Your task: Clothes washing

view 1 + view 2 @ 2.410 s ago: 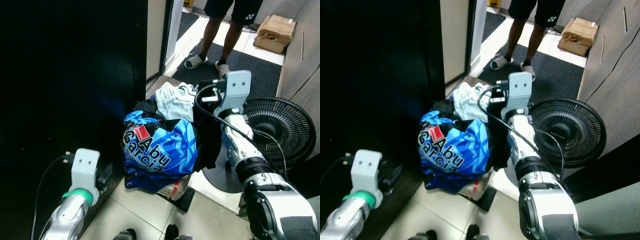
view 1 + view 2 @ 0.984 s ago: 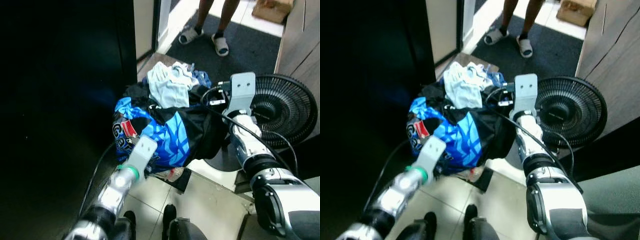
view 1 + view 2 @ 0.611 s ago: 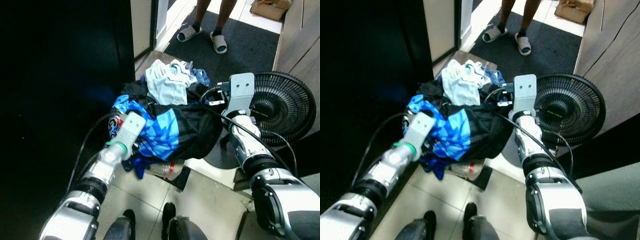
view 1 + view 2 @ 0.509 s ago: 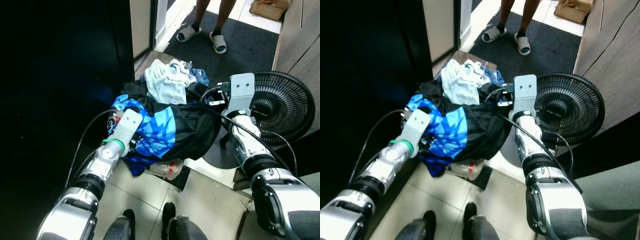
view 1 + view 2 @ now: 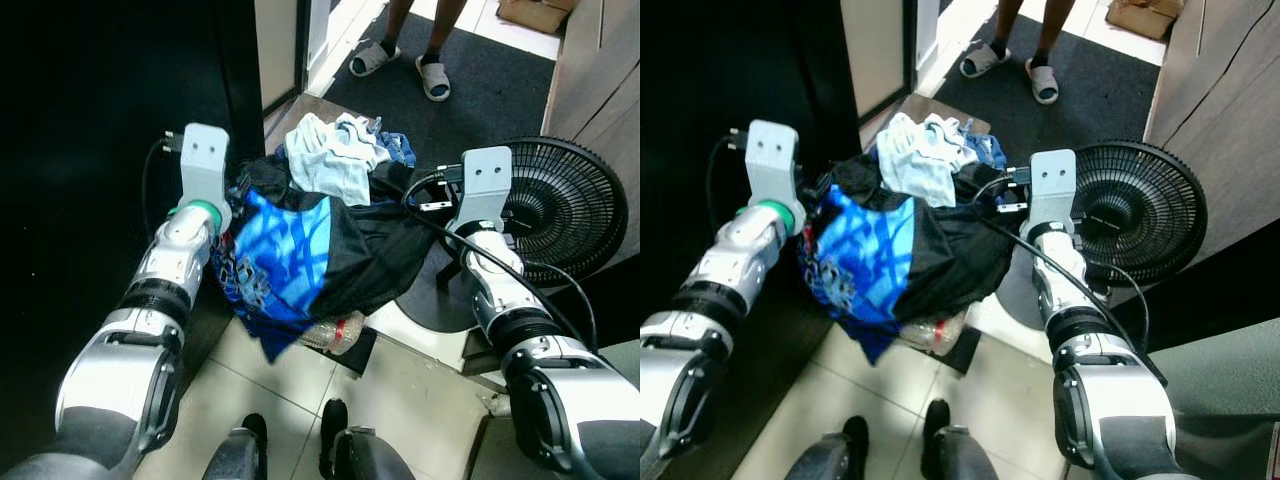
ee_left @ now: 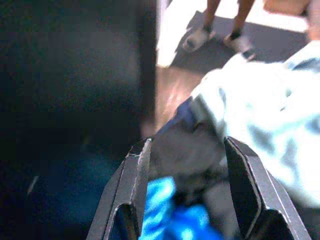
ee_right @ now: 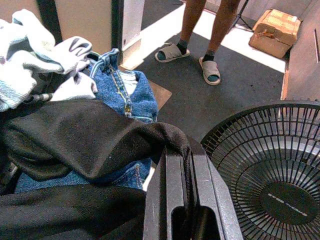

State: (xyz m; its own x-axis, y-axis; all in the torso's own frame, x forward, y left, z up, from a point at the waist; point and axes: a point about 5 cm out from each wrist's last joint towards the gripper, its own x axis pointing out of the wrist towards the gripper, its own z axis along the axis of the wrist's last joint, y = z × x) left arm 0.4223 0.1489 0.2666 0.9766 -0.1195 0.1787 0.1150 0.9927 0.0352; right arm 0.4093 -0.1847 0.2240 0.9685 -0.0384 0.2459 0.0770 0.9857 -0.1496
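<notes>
Right hand [image 7: 182,200] is clamped on a fold of black cloth [image 7: 95,135] at the pile's fan-side edge. Left hand [image 6: 187,195], fingers spread, hovers at the heap's edge beside the blue jersey [image 5: 285,250]. White garments [image 5: 330,160] and jeans [image 7: 127,97] lie on top; whatever holds the clothes is hidden. A fan [image 5: 570,205] stands just beside.

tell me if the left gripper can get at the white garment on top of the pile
Probably yes. The left gripper is open at the pile's edge, and the white garment lies uncovered just beyond its fingers, with only dark cloth between.
</notes>
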